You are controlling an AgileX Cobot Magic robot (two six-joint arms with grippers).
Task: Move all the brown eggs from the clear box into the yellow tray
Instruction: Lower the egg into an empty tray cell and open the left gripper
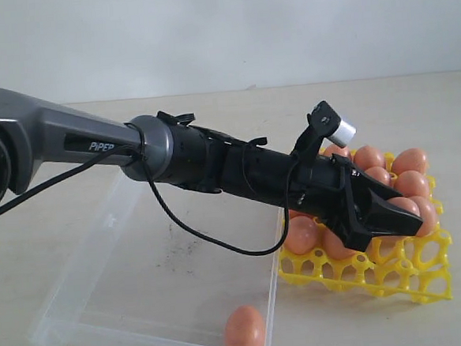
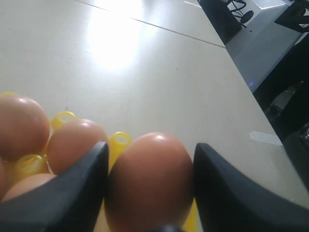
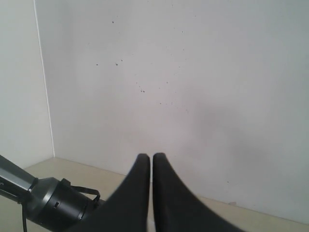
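An egg [image 2: 149,188] is pinched by the left pincer [image 2: 150,149] over the tray [image 1: 396,276], apparently to be seated there and released; the right pincer [image 3: 150,157] is pressed together.

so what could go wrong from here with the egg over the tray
The held egg sits between the left fingers right beside a neighbouring egg in the yellow tray; lowering it could knock them together.
Released off a cup's centre, it might tip or roll out.
The last egg lies near the wall of the clear box, which may crowd the fingers.
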